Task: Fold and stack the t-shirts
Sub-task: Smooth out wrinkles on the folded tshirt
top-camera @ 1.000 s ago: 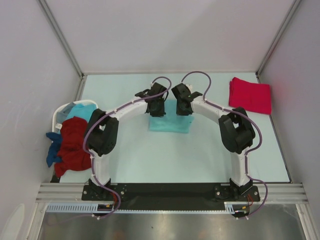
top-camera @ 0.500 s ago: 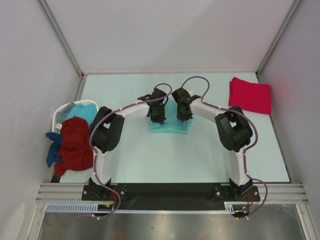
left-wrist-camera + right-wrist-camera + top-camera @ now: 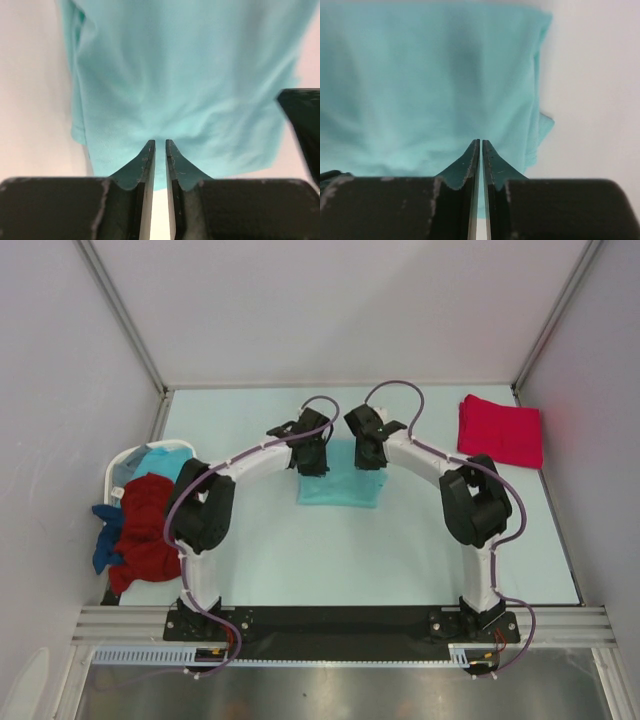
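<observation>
A light teal t-shirt (image 3: 340,488) lies folded into a small rectangle at mid-table. Both grippers hang over its middle, side by side. My left gripper (image 3: 312,455) shows in the left wrist view (image 3: 160,142) with its jaws nearly together, a slim gap and nothing in it, above the teal cloth (image 3: 190,75). My right gripper (image 3: 368,452) shows in the right wrist view (image 3: 481,141) with its jaws shut, empty, over the same cloth (image 3: 420,75). A bright pinkish-red t-shirt (image 3: 500,430) lies folded at the far right.
A white laundry basket (image 3: 125,468) stands at the left edge with a light blue shirt (image 3: 160,460) inside. A dark red shirt (image 3: 150,530) and a blue one (image 3: 103,545) spill over its near side. Grey walls enclose the table.
Both grippers dipped toward the near edge of the teal shirt half a second ago and have moved back over its middle. The left jaws have parted slightly.
</observation>
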Robot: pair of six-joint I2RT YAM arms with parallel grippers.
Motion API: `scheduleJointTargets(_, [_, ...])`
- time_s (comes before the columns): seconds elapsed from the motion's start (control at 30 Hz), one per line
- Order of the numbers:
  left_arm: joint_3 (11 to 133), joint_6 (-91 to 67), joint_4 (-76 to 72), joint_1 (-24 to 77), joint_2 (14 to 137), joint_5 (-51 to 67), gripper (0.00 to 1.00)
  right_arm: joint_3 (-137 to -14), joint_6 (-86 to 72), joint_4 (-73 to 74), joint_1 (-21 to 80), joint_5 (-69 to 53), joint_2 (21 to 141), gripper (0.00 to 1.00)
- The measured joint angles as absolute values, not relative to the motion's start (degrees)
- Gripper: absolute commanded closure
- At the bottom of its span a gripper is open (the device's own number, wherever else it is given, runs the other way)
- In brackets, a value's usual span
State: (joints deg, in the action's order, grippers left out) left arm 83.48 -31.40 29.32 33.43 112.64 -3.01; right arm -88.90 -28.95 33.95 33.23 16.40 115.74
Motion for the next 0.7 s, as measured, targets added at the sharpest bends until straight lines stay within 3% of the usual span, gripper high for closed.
scheduleJointTargets(0.27, [88.75,-31.11,29.65,33.50,107.28,-4.75,0.82,-96.36,-28.77,34.02,36.27,16.60,114.19,0.90])
scheduleJointTargets(0.7, [75.07,-32.56,28.10,34.41,107.70,-3.90,0.82,-88.99,-29.98,33.52,38.26,14.94,115.42,0.90])
